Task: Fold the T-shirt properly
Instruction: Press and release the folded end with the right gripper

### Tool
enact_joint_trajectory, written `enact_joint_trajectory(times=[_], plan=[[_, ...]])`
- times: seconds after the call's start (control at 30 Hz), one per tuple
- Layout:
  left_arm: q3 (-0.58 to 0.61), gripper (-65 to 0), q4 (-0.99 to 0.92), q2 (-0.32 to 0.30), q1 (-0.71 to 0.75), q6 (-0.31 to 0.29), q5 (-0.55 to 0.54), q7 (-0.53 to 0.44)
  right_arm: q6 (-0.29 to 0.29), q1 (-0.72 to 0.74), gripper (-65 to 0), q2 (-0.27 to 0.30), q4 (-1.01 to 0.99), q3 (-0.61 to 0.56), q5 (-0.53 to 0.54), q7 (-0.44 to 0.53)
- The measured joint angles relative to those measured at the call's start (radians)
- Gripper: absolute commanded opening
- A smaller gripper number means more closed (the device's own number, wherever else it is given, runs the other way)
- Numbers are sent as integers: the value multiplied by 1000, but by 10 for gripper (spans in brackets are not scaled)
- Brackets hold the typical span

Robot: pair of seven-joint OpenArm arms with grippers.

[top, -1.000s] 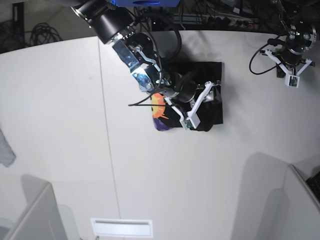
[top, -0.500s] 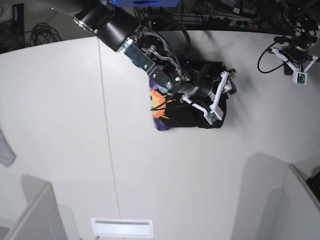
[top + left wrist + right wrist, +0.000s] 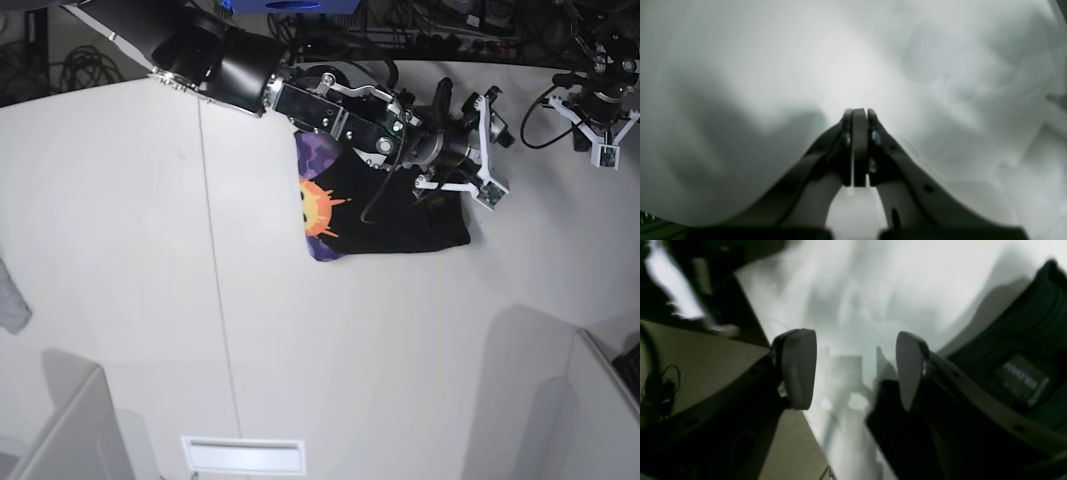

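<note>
The T-shirt (image 3: 400,218) lies near the middle of the far half of the white bench (image 3: 400,370), under your right arm (image 3: 290,100).

At the far left in the base view, you have a small grey cloth (image 3: 12,300) on the bench, well apart from the shirt. Next, on the shirt's left side, you can see an orange-yellow sun face (image 3: 318,207) on a purple pattern; the rest of what shows is black, and its right part looks rumpled.

Your right arm reaches across the shirt, and your right tool (image 3: 856,370) hangs by the shirt's right side, its two fingers apart, with no cloth clamped between them. Whether one finger touches the cloth you cannot tell.

At the far right, your left tool (image 3: 859,115) hovers over the bench, well apart from the shirt, its fingers together.
</note>
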Motion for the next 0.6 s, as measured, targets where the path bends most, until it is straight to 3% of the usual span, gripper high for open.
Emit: enact_joint_trajectory(times=[0.17, 0.23, 0.33, 0.47, 0.6], plan=[[3, -650, 19, 7, 3, 0, 1, 1, 1, 0, -321, 22, 71, 8, 0, 4], [4, -650, 50, 23, 1, 0, 0, 0, 7, -14, -423, 61, 99, 78, 10, -5], [3, -650, 61, 40, 15, 0, -68, -2, -2, -54, -641, 119, 140, 224, -12, 8], [4, -650, 61, 36, 60, 2, -206, 7, -4, -166, -650, 181, 241, 423, -10, 9], [10, -650, 61, 39, 87, 0, -368, 6, 0, -267, -650, 252, 355, 552, 5, 0]])
